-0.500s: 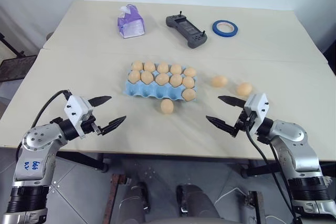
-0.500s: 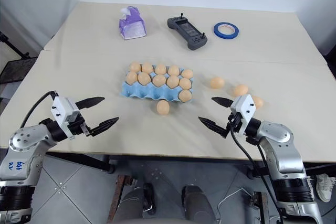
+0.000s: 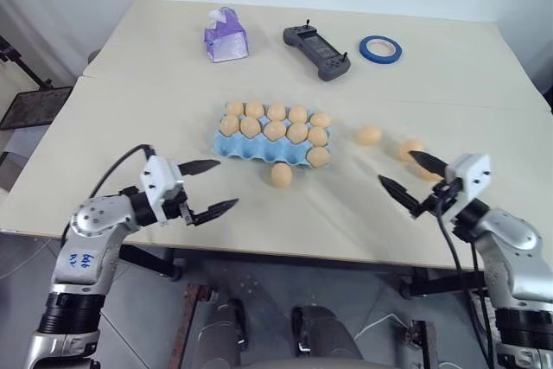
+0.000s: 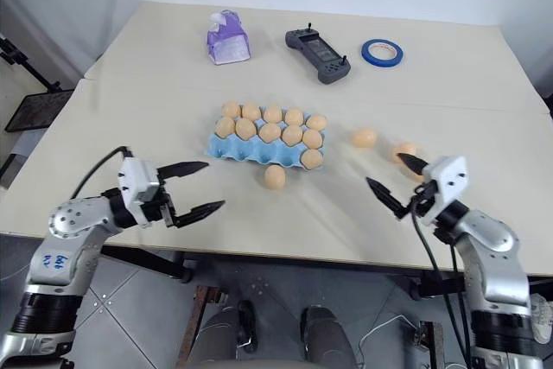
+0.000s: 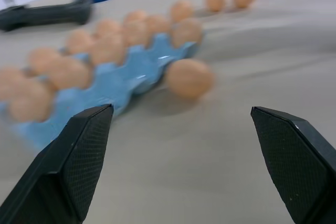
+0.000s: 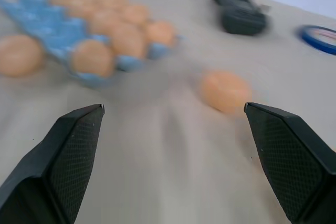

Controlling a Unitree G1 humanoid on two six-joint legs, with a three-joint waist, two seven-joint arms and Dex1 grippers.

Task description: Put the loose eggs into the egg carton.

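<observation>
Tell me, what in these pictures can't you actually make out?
- The egg farthest right on the table: in the head views the right gripper partly covers it.
- The egg carton's front row: too small in the head views to count its empty cups.
- The carton's near end: cut off by the left wrist view's edge.
- Buttons on the black controller: too small and blurred to read.

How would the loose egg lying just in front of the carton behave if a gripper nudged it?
The egg is oval and smooth, lying free on the flat table, so it would probably roll off in a curve. Its shell is likely fragile and may slip between hard fingers.
</observation>
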